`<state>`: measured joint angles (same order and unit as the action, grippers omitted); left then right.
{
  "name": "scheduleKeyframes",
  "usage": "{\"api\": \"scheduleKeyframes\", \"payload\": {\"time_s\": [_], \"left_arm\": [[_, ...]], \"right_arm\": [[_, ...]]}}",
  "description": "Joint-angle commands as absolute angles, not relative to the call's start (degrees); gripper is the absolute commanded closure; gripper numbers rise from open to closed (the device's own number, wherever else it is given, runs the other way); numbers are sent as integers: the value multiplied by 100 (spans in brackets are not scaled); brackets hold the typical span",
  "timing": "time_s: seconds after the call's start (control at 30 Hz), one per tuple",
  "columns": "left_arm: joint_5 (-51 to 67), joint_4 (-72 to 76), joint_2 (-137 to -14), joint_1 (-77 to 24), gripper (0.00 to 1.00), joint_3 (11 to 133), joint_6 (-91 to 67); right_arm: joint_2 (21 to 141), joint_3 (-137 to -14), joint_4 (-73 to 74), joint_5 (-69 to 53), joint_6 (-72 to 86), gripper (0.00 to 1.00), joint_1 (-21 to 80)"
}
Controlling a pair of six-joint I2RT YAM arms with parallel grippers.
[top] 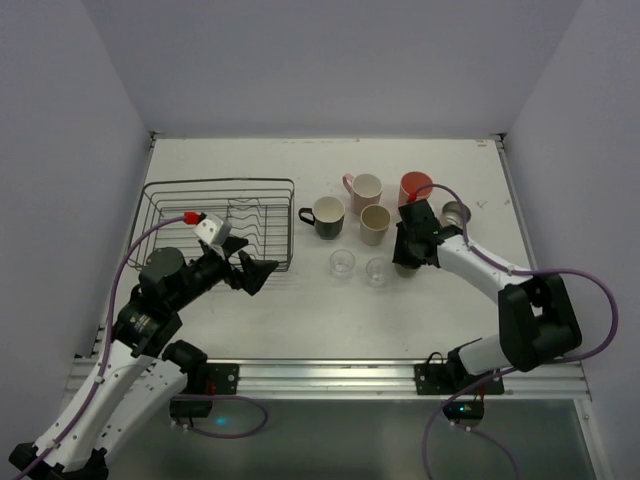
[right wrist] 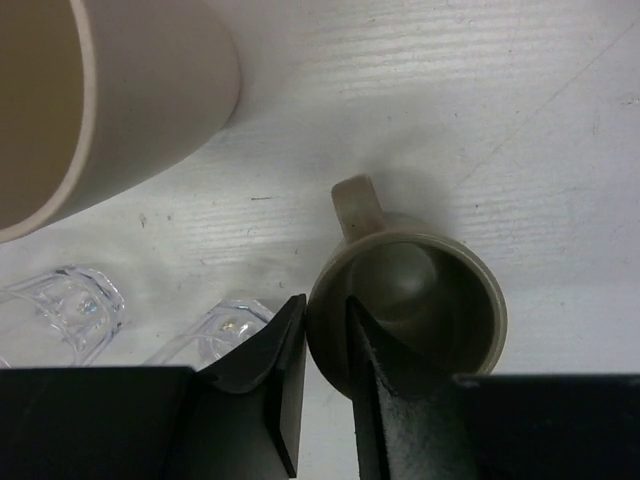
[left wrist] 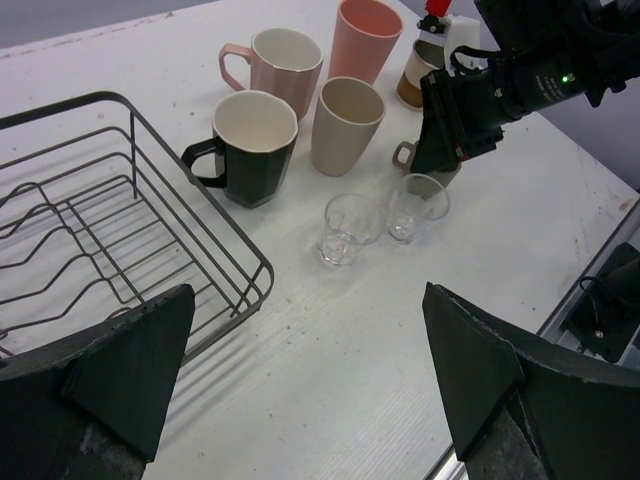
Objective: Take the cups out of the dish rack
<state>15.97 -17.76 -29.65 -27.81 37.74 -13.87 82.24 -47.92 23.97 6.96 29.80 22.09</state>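
The dish rack [top: 150,190], a dark wire basket, stands at the left with no cups showing in it. My left gripper [top: 250,272] hangs open over bare table at the rack's near right corner [left wrist: 262,272], holding nothing. To the right stand a black mug [top: 326,215], pink mug [top: 365,190], salmon tumbler [top: 415,187], beige cup [top: 375,223], metallic cup [top: 455,212] and two clear glasses [top: 342,262] [top: 376,270]. The olive mug [right wrist: 420,290] rests upright on the table. My right gripper [right wrist: 326,303] straddles its rim, one finger inside, one outside, jaws slightly parted.
The table's white walls rise at the left, back and right. The metal rail with both arm bases [top: 330,378] runs along the near edge. The right arm [top: 490,265] reaches in from the right beside the cups.
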Motion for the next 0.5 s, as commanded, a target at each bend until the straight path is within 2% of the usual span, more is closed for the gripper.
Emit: {"api": "scheduleKeyframes", "payload": {"time_s": [0.0, 0.13, 0.2, 0.33, 0.37, 0.4, 0.43, 0.47], "left_arm": [[1564, -1819, -2927, -2716, 0, 3762, -1283], [1582, -1819, -2944, -2663, 0, 3770, -1266], [1600, -1819, -2953, -2654, 0, 3779, -1248], [1582, -1819, -2944, -2654, 0, 3788, -1239], [1556, -1819, -2936, -2654, 0, 3797, -1239], [1538, -1811, -2927, -2654, 0, 3806, -1248], [1512, -1802, -2918, -2654, 0, 3823, -1265], [1468, -1758, -2892, -2654, 0, 3823, -1335]], "right_arm": [[8279, -5098, 2285, 800, 2927, 74, 2188], [7938, -5115, 2311, 879, 2760, 64, 2180], [7465, -5133, 2373, 896, 2716, 55, 2180], [6456, -5055, 2312, 748, 2558, 31, 2189], [6208, -4993, 2233, 669, 2505, 13, 2188], [5961, -4940, 2111, 581, 2461, 6, 2197], [5420, -4800, 2048, 519, 2409, 1, 2197], [5110, -4729, 1917, 423, 2382, 1, 2206]]}}
